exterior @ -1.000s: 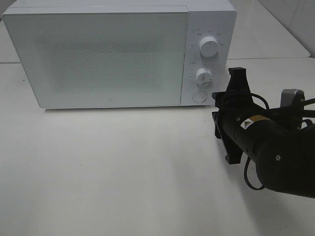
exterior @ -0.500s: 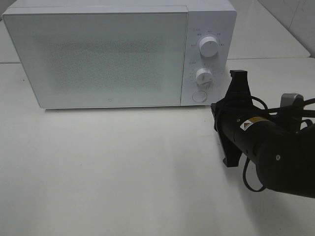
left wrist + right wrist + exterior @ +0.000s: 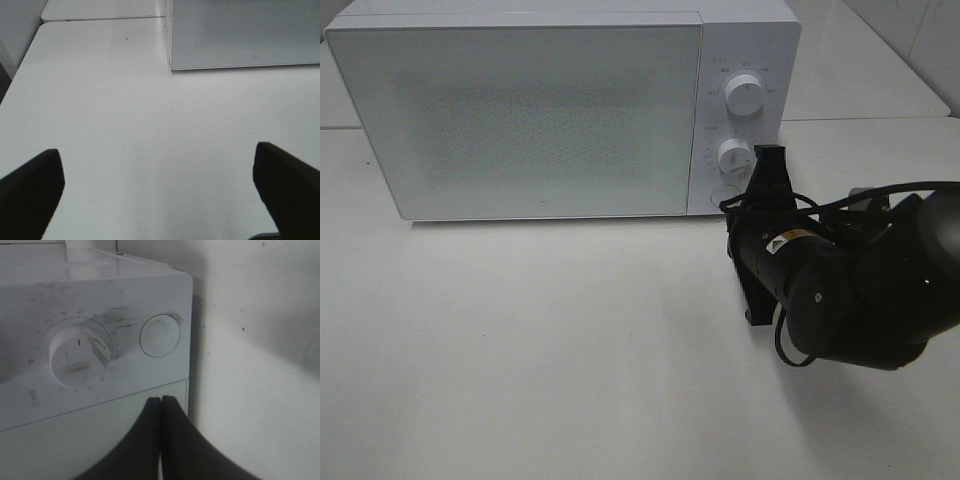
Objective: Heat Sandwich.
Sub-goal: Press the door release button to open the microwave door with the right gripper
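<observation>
Facing the closed microwave [image 3: 540, 120], right end effector [image 3: 161, 401] is clenched, left end effector [image 3: 156, 152] released

Microwave [image 3: 540, 120] blocks rear, right gripper [image 3: 161, 401] alongside; table [image 3: 520, 350] open

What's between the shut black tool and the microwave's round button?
Nothing but bare white panel, right tool to round button, in the right wrist view.

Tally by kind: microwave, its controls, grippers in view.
Microwave: 1
Dial knobs: 2, upper knob and lower knob
Round button: 1
Grippers: 2, left gripper open and right gripper shut
Total: 6
</observation>
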Robot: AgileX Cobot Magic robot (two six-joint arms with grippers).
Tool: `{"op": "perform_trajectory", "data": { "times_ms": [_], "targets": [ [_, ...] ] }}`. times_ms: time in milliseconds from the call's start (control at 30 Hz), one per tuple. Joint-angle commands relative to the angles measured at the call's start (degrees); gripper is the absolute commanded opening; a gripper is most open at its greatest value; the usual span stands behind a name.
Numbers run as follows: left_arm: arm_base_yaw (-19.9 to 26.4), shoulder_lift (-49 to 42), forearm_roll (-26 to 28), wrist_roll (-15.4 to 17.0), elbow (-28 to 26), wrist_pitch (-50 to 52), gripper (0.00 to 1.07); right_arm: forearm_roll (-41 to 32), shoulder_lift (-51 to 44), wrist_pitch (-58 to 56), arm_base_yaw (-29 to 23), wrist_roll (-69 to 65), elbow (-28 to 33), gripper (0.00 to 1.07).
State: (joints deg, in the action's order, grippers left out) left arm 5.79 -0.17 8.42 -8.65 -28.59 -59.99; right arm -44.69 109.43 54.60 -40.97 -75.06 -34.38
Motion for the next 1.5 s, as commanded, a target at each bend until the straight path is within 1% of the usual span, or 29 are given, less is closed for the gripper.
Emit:
{"op": "perform_trajectory", "data": {
  "times_ms": [33,300,367,533,633,967,1233,1500],
  "targets": [
    [0.2,-1.3,0.1,0.2,0.2,0.5,0.98,2.5,1.7,-1.8,2.5,0.1,-3.1,0.00],
    [0.2,-1.3,0.1,0.2,0.2,0.5,0.98,5.7,5.3,-4.5,5.8,0.1,-7.7,0.00],
    [0.2,-1.3,0.1,0.2,0.2,0.5,0.98,5.9,6.8,-4.7,6.6,0.1,-9.5,0.00],
    [0.2,-1.3,0.1,0.2,0.2,0.5,0.98,6.3,8.6,-5.3,7.7,0.1,-11.3,0.00],
    [0.2,-1.3,0.1,0.2,0.2,0.5,0.98,7.0,10.1,-6.3,8.4,0.1,-13.4,0.00],
    [0.2,-1.3,0.1,0.2,0.2,0.5,0.98,6.5,12.8,-7.1,10.4,0.6,-17.5,0.00],
    [0.2,-1.3,0.1,0.2,0.2,0.5,0.98,6.5,12.3,-3.8,10.4,2.4,-17.7,0.00],
    [0.2,-1.3,0.1,0.2,0.2,0.5,0.98,6.5,12.1,1.9,10.4,3.0,-17.7,0.00]
  ]
}}
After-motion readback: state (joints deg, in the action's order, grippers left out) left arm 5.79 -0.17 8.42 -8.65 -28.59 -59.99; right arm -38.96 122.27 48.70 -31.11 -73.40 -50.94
